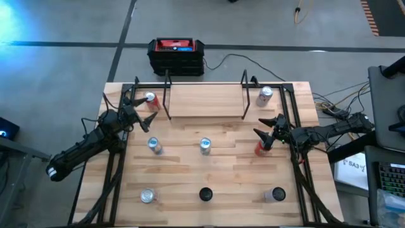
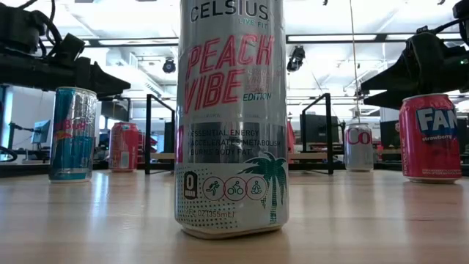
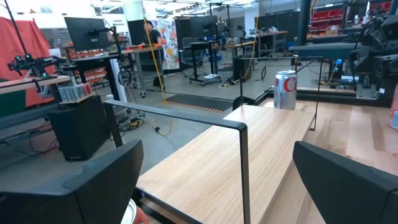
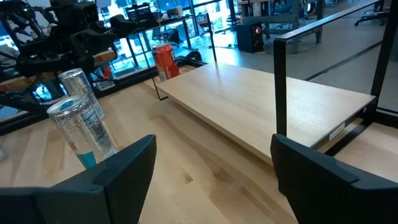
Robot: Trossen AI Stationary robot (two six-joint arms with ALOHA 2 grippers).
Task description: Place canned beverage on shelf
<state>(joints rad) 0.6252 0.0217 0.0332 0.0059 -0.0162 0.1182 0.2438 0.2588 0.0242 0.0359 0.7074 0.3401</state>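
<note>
While both end effectors gape, the left has a red can just beyond it, beside the shelf; the right hangs over another can.

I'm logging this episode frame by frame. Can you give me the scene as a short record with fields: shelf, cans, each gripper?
shelf: light-wood shelf at the table's far edge, nothing on its plank
cans: red can beside the shelf's left end; silver can beside its right end; six more cans stand nearer
left gripper: left gripper open, near the red can, holding nothing
right gripper: right gripper open, above the pink can, not gripping it
</note>
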